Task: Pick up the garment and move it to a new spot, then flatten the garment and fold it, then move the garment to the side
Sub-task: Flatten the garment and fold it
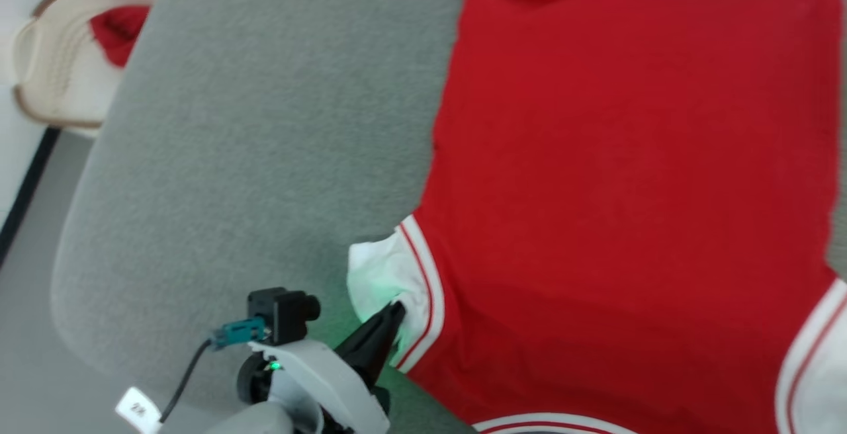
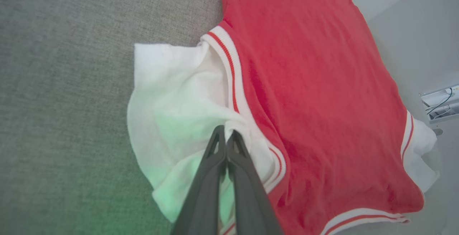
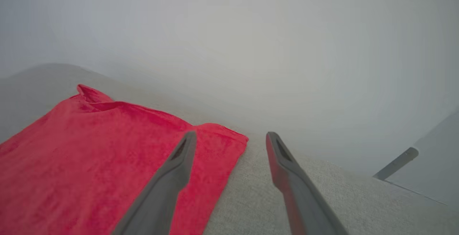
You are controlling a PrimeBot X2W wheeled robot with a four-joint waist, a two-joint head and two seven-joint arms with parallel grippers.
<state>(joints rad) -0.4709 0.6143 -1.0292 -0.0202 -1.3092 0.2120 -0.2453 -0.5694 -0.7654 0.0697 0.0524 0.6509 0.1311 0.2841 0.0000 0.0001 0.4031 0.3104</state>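
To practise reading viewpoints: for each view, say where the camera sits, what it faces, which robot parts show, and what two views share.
Head view: from the head, down at the garment on the grey cushion; left gripper below.
Left wrist view: along the shut left gripper, tips at the white sleeve.
Right wrist view: along the open right gripper, past a garment corner.
Shared: head and left wrist views both show that sleeve.

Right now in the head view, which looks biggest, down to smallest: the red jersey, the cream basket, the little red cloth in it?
1. red jersey
2. cream basket
3. little red cloth
The basket is farther off and partly hidden, so true size is unsure.
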